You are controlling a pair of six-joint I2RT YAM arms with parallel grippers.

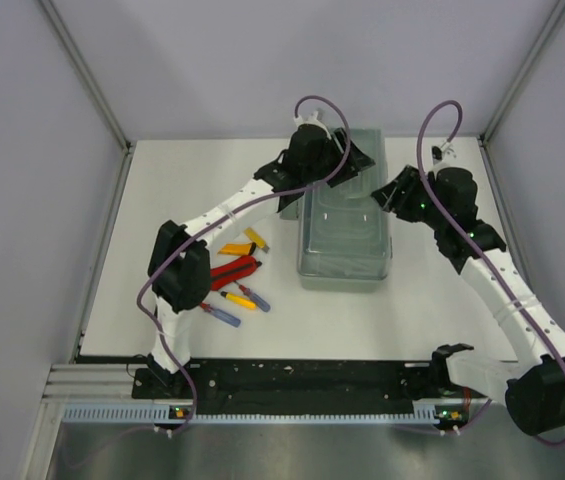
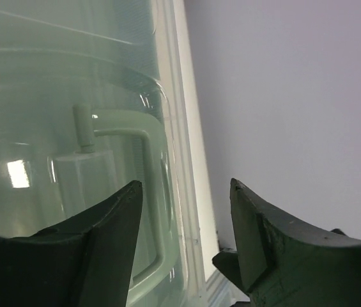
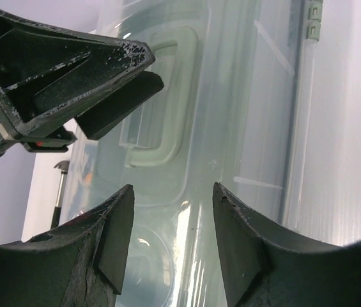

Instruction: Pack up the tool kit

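Pale surface (image 1: 422,310) is topped by the tool kit (image 1: 345,235), best gripped squarely between parted left fingers (image 2: 97,249) and right fingers (image 3: 103,256).

We cannot tell what lies inside the grey-green rectangular plastic toolbox (image 1: 346,272) through its cloudy lid (image 1: 345,225), the black left gripper (image 2: 186,192) hides its far end from above, and the small coloured hand tools (image 1: 234,268) left of it blur together.

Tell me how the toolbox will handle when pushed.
The toolbox probably slides rather than tips: it sits low and wide. Its glossy, translucent lid looks slippery, so a grip there may skid. It seems to be rigid plastic, not floppy.
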